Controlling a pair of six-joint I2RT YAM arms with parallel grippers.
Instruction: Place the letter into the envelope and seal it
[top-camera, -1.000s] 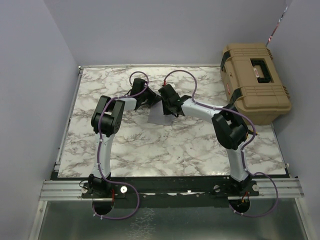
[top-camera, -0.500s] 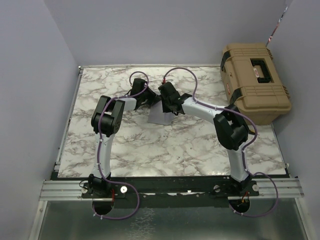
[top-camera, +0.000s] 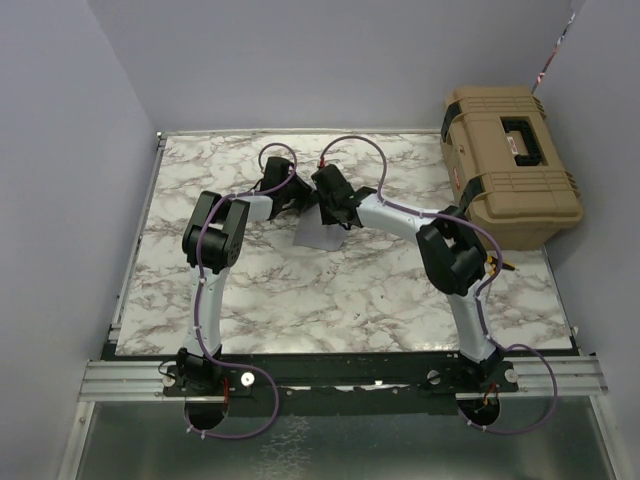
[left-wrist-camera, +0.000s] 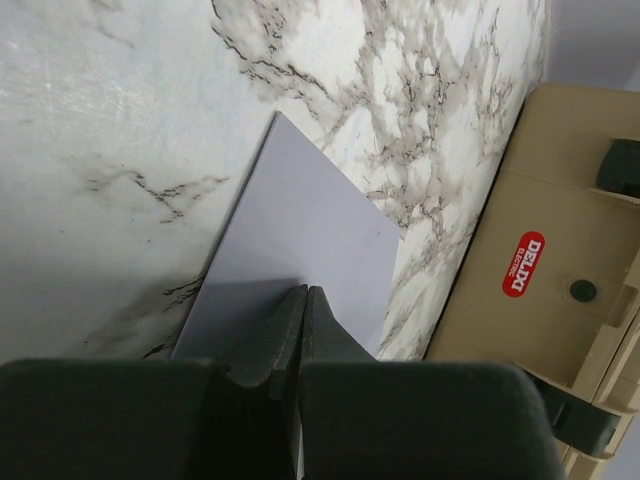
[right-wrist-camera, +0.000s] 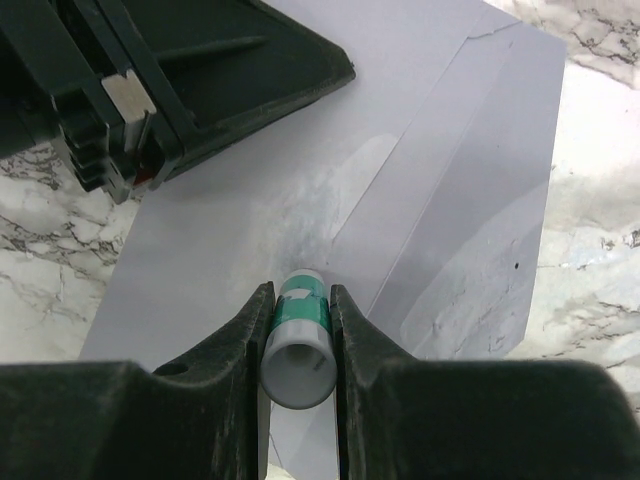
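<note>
Lying flat on the marble counter (top-camera: 300, 290), just past its middle, the grey-lavender envelope (top-camera: 322, 236) sits between the two wrists. In the left wrist view its long edges run away from the fingers toward a far corner. In the right wrist view two diagonal seams run side by side near its middle. Both arms reach forward with elbows raised and bent, their wrists angled inward over the paper. The left fingers (left-wrist-camera: 270, 340) are pressed together with their tips down on the envelope; I cannot tell whether they pinch any paper. The right fingers (right-wrist-camera: 245, 330) clench a green-banded glue stick (right-wrist-camera: 298, 345), its tip on the seams. Count: one envelope, one glue stick, one tan toolbox (top-camera: 510, 165) at far right.
</note>
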